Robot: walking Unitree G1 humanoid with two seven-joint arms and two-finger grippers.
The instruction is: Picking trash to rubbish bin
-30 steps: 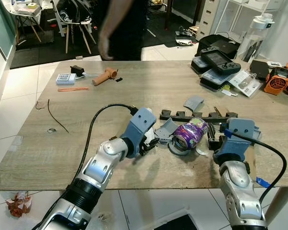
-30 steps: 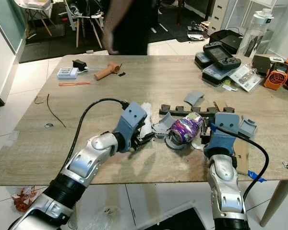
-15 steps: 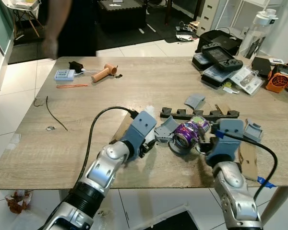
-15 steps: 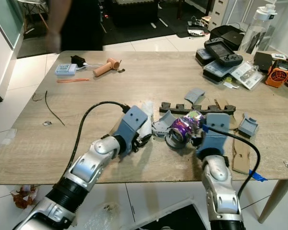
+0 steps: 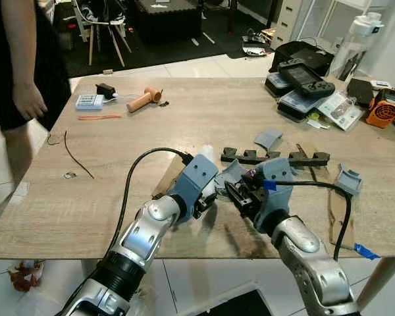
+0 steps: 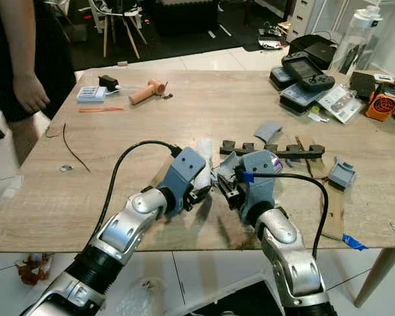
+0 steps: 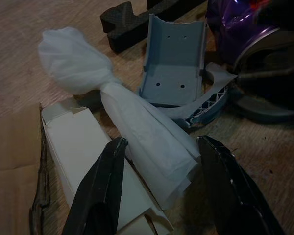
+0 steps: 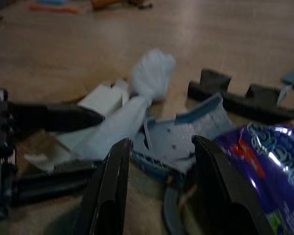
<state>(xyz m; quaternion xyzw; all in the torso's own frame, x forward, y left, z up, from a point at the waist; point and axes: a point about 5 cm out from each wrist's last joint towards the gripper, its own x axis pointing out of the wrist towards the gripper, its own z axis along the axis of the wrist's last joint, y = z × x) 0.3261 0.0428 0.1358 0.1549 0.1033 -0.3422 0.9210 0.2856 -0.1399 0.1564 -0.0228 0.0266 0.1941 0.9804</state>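
Note:
A twisted white tissue (image 7: 122,112) lies on the wooden table (image 5: 118,138) over a small white box (image 7: 73,142). My left gripper (image 7: 161,191) is open, one finger on each side of the tissue's loose end. A curved grey-blue plastic piece (image 7: 174,63) lies beside it, then a crushed purple can (image 8: 264,161). My right gripper (image 8: 161,191) is open too and points at the plastic piece and tissue, with the can outside its finger (image 8: 218,186). In the eye views the two grippers (image 5: 207,201) (image 5: 237,192) nearly meet at the table's front.
A person (image 5: 20,79) stands at the table's left end. Black foam strips (image 5: 276,158) and cardboard (image 5: 336,210) lie to the right. Game consoles (image 5: 303,76) and an orange device (image 5: 382,108) crowd the back right. A black wire (image 5: 76,158) lies on the left.
My right gripper has swung left past the can and now faces the left gripper. The person has walked from the table's far side to its left end.

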